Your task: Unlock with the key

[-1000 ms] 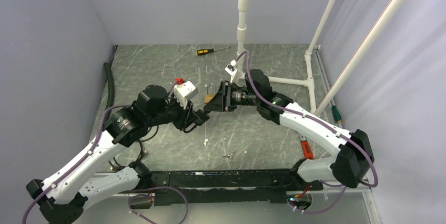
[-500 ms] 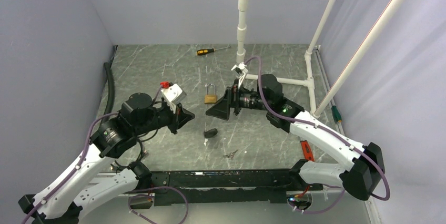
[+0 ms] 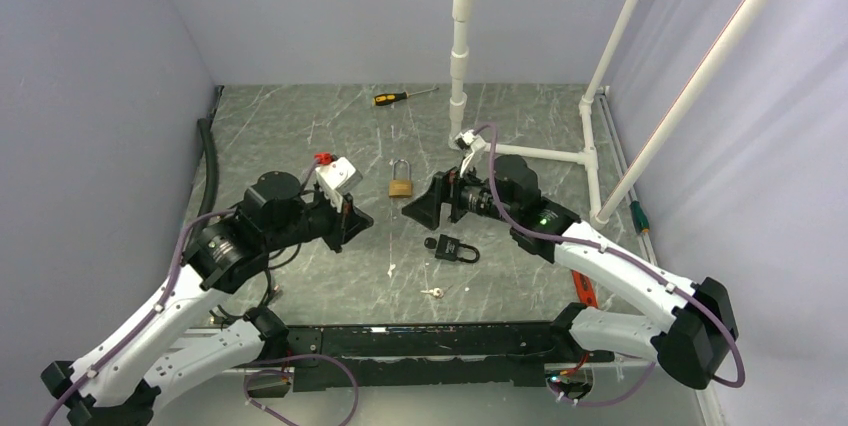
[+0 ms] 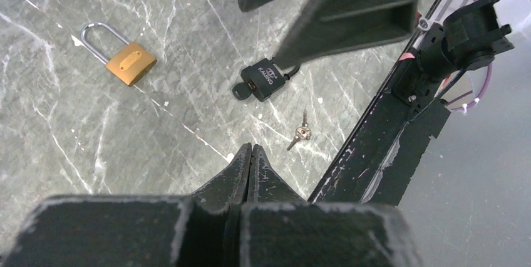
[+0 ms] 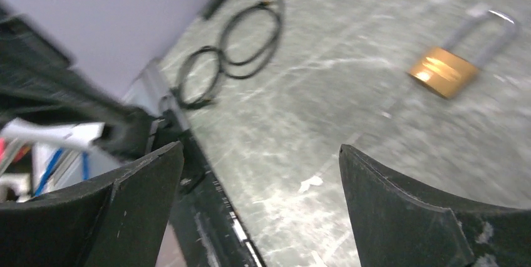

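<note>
Black padlock (image 3: 452, 247) flat on the tabletop about midway between the side edges, somewhat toward the near edge, touched by neither hand. Carries what looks like a black-headed key (image 4: 241, 91) seated in its base. Hard to tell whether the shackle is sprung: hidden behind a finger in the left wrist view, too small from above.

Just beyond it, right hand (image 5: 260, 154) spread wide and holding nothing. Farther toward the left edge, left hand (image 4: 249, 151) pinched fully closed on nothing, well apart from the lock.

Closer to the near edge, a loose silver key (image 3: 433, 292). Toward the far edge, a brass padlock (image 3: 400, 183) with its shackle seated, and right by the far edge a screwdriver (image 3: 400, 97).

Probably the turning step, with no grip in place. Calls next for one hand to pin the black body, the other to reopen, pinch the key head and twist, then check the shackle.
</note>
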Tool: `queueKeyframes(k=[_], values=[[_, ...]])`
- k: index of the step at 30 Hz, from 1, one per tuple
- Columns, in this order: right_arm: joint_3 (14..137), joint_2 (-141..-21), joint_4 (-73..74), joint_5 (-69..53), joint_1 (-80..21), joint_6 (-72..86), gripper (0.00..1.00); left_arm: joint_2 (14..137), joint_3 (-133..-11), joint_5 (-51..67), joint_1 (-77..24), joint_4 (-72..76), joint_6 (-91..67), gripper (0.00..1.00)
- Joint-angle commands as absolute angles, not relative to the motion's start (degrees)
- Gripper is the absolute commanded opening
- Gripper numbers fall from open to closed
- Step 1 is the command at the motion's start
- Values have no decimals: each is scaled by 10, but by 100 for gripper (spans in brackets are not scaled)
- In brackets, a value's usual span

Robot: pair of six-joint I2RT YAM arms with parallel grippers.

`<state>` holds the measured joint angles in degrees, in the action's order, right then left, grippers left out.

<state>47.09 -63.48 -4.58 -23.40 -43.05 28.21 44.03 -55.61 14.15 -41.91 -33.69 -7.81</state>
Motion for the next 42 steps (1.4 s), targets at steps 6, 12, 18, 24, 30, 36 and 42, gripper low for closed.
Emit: queueKeyframes(k=[6,12,18,24,30,36,42], values=[[460,-630,176,81,-429,361,91,492,-572,133,-413,-357,-75,35],[448,-624,244,116,-430,476,91,496,-571,112,-411,-360,-74,45],[468,-695,260,99,-439,532,100,502,-572,92,-408,-364,-74,46],[532,-806,309,156,-486,573,98,506,-572,91,-408,-365,-74,46],[557,-879,316,201,-515,595,93,507,-571,89,-408,-366,-74,47],[554,-922,311,201,-524,595,82,503,-570,89,-408,-364,-74,47],[546,-943,285,190,-526,573,52,504,-570,89,-408,-365,-73,47]])
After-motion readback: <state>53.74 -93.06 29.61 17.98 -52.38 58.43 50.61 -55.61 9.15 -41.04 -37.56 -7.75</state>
